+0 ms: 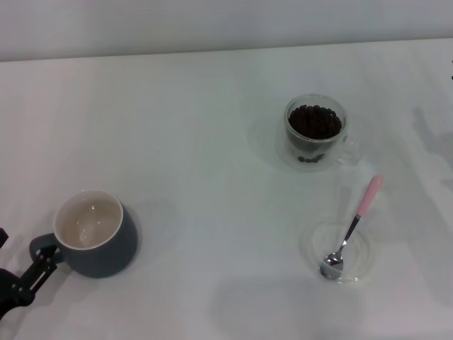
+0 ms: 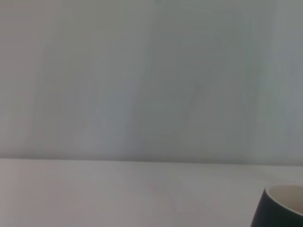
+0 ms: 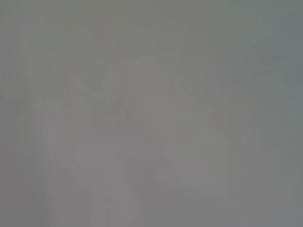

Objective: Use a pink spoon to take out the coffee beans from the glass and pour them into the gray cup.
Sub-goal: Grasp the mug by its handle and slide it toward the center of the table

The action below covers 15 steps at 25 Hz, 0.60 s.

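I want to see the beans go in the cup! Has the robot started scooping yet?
Not yet. Nothing looks done: the gray cup is empty and the glass is full of beans. Nothing is in hand: the spoon lies untouched on the saucer. The left gripper sits by the cup's handle; the right one isn't in view. Picking up, scooping and pouring all remain.

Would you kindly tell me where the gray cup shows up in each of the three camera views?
Head view: the gray cup stands at lower left on the table, its handle beside the left gripper.
Left wrist view: only part of its dark wall and cream rim shows, at the lower right corner.
Right wrist view: not in it.
Shared landmark: the white table, in the head and left wrist views.
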Each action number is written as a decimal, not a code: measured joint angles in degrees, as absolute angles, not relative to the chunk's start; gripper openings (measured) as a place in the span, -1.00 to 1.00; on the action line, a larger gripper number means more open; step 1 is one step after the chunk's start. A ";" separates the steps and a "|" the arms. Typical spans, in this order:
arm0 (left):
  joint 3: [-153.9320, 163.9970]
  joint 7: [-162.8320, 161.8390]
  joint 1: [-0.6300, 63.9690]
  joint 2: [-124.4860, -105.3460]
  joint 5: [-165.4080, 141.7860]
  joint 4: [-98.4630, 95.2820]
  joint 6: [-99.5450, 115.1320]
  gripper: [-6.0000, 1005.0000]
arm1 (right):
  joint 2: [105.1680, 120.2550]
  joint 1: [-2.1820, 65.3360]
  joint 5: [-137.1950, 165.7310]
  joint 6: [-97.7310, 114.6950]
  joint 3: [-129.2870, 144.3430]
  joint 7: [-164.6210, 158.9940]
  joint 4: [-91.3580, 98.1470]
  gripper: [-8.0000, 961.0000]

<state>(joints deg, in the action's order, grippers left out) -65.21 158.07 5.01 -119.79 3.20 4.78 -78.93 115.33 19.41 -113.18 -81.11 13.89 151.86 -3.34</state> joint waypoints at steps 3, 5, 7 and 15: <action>-65.21 157.32 5.19 -119.66 3.12 4.79 -78.91 0.56 | 115.31 19.26 -113.18 -81.24 13.89 151.87 -3.34 0.82; -65.21 157.31 5.24 -119.63 2.95 4.77 -78.91 0.53 | 115.31 19.25 -113.18 -81.29 13.89 151.88 -3.34 0.82; -65.22 157.25 5.20 -119.62 2.88 4.64 -78.91 0.51 | 115.30 19.25 -113.19 -81.30 13.89 151.88 -3.21 0.82; -65.22 156.76 5.17 -119.79 2.99 4.83 -77.68 0.29 | 115.31 19.37 -113.20 -80.88 13.89 152.08 -2.85 0.82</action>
<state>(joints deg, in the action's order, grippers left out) -65.22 156.76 5.17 -119.79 2.99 4.83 -77.68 115.31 19.37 -113.20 -80.88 13.89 152.08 -2.85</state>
